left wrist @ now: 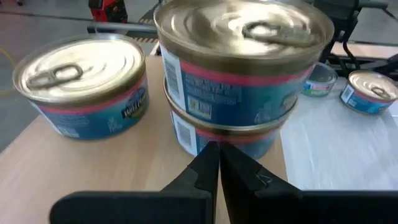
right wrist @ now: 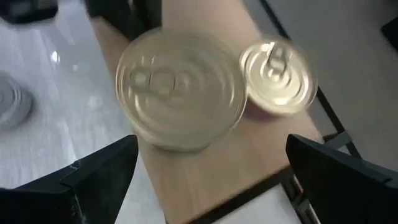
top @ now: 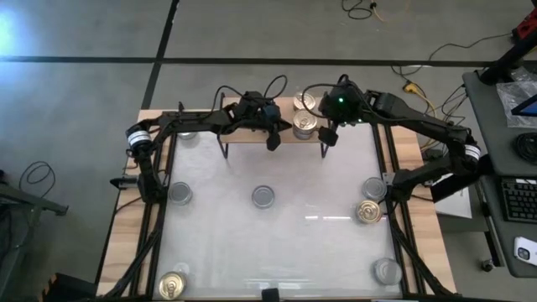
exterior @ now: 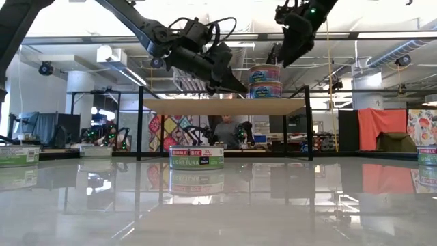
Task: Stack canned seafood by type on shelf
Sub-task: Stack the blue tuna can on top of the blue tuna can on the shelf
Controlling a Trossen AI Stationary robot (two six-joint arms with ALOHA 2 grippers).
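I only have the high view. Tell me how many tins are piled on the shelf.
Observer: The left wrist view shows a stack of two gold-topped tins, with a single tin beside it on the shelf.
Operator: Report the left gripper.
Observer: The left gripper is shut, its tips right in front of the stack's lower tin; contact is unclear.
Operator: Now the right one.
Observer: The right gripper is open above the stack, holding nothing.

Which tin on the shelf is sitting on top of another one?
The gold-topped tin facing the shut left gripper: it rests on a second tin, a stack of two. The other gold tin stands alone on the shelf beside it.
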